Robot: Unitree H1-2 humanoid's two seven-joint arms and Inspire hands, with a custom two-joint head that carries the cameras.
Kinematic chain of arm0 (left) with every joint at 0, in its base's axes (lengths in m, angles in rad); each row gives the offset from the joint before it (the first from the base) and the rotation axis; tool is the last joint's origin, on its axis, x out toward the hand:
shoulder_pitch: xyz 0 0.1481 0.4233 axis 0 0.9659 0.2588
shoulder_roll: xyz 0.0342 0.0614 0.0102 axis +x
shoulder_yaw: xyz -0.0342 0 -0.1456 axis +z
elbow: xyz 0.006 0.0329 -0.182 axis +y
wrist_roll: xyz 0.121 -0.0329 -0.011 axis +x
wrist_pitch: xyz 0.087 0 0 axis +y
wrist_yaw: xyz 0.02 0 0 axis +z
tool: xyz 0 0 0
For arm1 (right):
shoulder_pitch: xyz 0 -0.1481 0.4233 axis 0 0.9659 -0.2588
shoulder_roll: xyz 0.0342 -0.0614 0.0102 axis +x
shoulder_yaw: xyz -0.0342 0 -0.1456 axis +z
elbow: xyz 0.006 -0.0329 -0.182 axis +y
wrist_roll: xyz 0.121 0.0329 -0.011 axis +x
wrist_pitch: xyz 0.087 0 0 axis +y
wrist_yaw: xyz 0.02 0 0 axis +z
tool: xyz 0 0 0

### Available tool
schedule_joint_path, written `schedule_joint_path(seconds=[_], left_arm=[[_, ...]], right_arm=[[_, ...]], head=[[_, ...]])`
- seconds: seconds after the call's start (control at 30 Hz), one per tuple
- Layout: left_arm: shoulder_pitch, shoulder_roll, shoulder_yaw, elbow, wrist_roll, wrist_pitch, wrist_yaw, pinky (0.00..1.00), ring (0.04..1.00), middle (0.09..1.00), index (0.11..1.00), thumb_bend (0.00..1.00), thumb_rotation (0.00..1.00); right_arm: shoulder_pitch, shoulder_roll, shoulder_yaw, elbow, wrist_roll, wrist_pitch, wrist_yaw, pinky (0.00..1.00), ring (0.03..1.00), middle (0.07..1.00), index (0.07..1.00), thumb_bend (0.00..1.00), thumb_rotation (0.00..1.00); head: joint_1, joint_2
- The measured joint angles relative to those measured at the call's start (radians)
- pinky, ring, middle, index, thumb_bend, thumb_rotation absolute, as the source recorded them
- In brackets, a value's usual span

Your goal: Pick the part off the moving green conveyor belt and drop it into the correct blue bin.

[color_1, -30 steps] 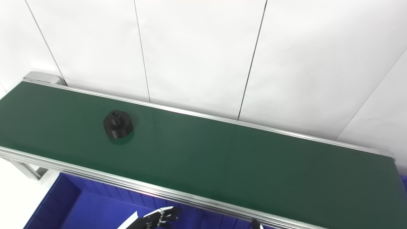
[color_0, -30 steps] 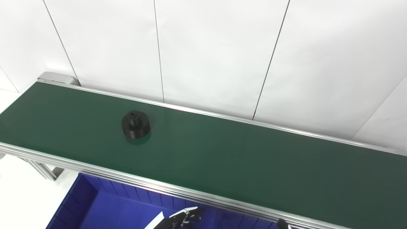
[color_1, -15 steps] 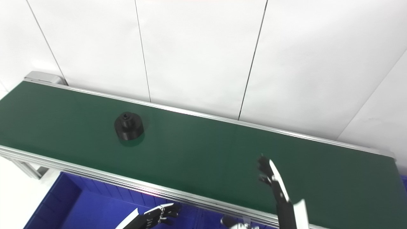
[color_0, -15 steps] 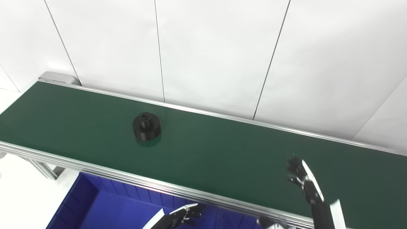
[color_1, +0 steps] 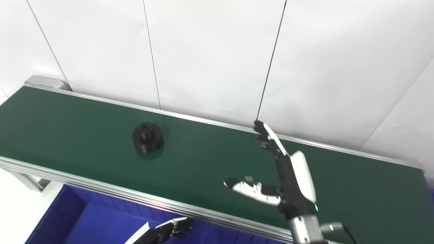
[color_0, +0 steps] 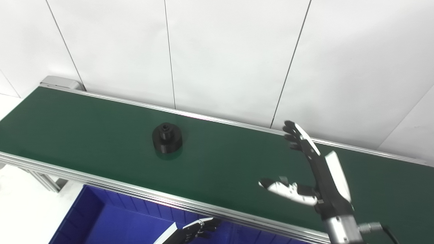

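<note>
A black round part (color_0: 166,138) with a raised hub sits on the green conveyor belt (color_0: 84,128), left of centre; it also shows in the right eye view (color_1: 148,137). My right hand (color_0: 312,173) is raised over the belt to the right of the part, well apart from it, open with its fingers stretched up and its thumb out to the left. It holds nothing. My left hand (color_0: 198,229) is low below the belt's front rail, over the blue bin (color_0: 112,223), its fingers loosely curled and empty.
The belt's aluminium front rail (color_0: 101,184) and back rail (color_0: 220,120) run along it. A white panelled wall (color_0: 217,51) stands right behind the belt. The belt's end roller housing (color_0: 61,82) is at the far left.
The part has ridden the belt to the right. My right hand has risen from below the front rail to over the belt and spread open. The left hand has hardly moved.
</note>
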Motion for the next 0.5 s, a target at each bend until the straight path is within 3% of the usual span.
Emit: schedule_joint_path(seconds=[0.2, 0.5], left_arm=[[-0.009, 0.003, -0.002, 0.0, -0.004, 0.0, -0.003, 0.8, 0.857, 0.874, 0.855, 0.78, 0.6], [-0.007, 0.01, -0.004, 0.0, -0.032, 0.0, -0.017, 0.78, 0.843, 0.866, 0.856, 0.76, 0.57]], right_arm=[[-0.136, 0.007, 0.058, 0.095, -0.077, 0.104, 0.058, 0.71, 0.808, 0.872, 0.912, 0.88, 0.4], [-0.253, 0.025, 0.119, 0.24, -0.12, 0.139, 0.071, 0.69, 0.816, 0.881, 0.926, 0.9, 0.44]], head=[[-0.034, 0.011], [-0.052, 0.02]])
